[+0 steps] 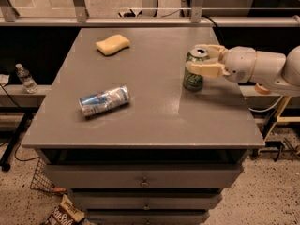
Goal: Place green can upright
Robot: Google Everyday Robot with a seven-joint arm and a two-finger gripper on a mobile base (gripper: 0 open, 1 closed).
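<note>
Upright green can (192,81) on the grey table (154,125), between the fingers of the gripper (193,57), which reaches in from the right and is opening around the upper half. Placing step judged nearly finished (base seemingly flat on the top). Next move likely calls for opening the fingers further, evenly, then backing off to the right without nudging it. Blue can (104,101) lying on its side well left of the gripper, nearer the camera; sponge (113,44) left and further back. Far finger's contact hidden behind the rim; arm cut off at the right edge.
</note>
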